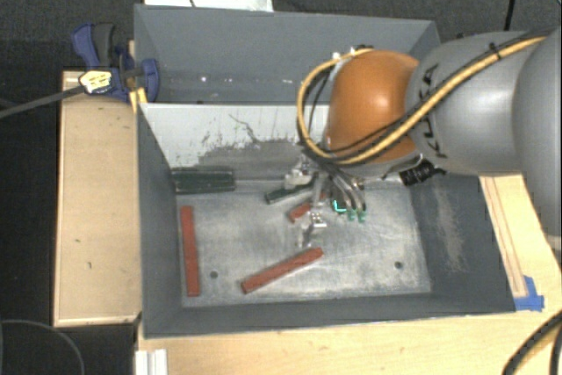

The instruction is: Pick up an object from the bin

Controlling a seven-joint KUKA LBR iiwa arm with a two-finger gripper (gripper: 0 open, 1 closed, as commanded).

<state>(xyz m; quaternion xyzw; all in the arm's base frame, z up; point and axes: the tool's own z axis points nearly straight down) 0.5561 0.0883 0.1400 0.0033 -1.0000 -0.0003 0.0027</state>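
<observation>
The jaws hang low over the middle of the grey metal bin (263, 57), under the arm's orange cover (369, 105). Cables and the wrist crowd them, so I cannot tell whether they stand wide or narrow, or whether anything is between them.

Nearest to them is a short red-brown piece (300, 212), at their left side. Whether it touches them cannot be made out. Just in front, on the bin floor, lies a long red-brown stick (281, 270), slanted.

Both look like stiff, light bars, flat and thin, probably neither fragile nor slippery. My judgement is that the stick is best taken across its narrow width near its middle so that it does not tip. The short piece leaves little choice of where to take hold.

By count:
- Two long red-brown sticks, the second one (189, 250) lying along the left wall, well apart.
- One short red-brown piece.
- One dark bar (204, 181) at the back left.
</observation>
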